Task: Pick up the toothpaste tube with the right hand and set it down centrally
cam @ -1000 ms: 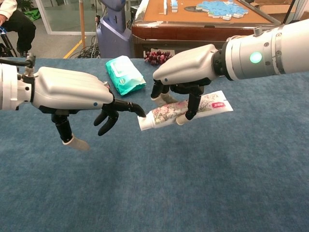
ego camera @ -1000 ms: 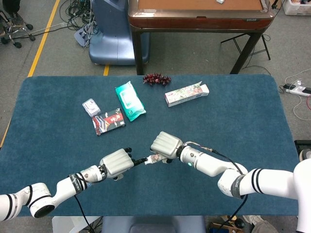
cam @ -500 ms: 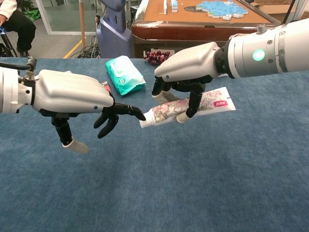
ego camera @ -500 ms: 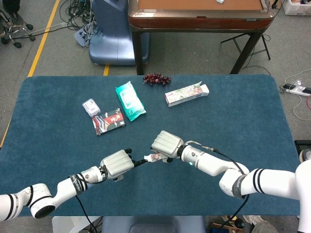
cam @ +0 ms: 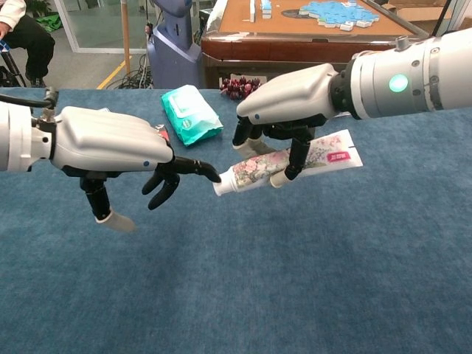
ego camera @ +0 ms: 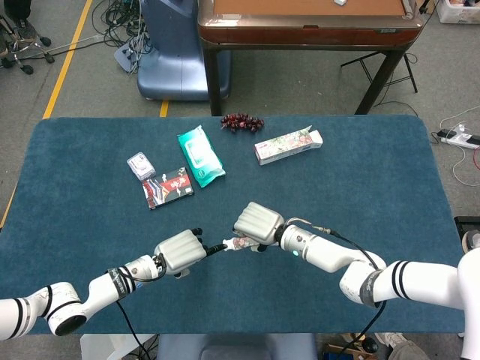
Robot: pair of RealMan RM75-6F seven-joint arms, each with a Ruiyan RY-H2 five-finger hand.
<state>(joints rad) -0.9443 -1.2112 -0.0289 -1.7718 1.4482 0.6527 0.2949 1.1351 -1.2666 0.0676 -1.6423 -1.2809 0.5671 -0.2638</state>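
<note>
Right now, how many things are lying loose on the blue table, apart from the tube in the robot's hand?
5: grapes at the far edge, toothpaste box to their right, green wipes pack, red packet and small clear packet to the left.

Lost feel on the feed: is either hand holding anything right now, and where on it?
The right hand holds the toothpaste tube around its middle, off the cloth. The left hand holds nothing; one fingertip reaches toward the tube's cap end.

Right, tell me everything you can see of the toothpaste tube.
The tube is a soft-looking white tube printed with flowers, with a small red label near its flat crimped end. It lies roughly level, tilted slightly, cap end toward the left hand. The right hand holds it from above, fingers curled around its middle, and it appears lifted off the blue cloth. A left fingertip reaches to its cap end; actual contact is unclear.
</note>
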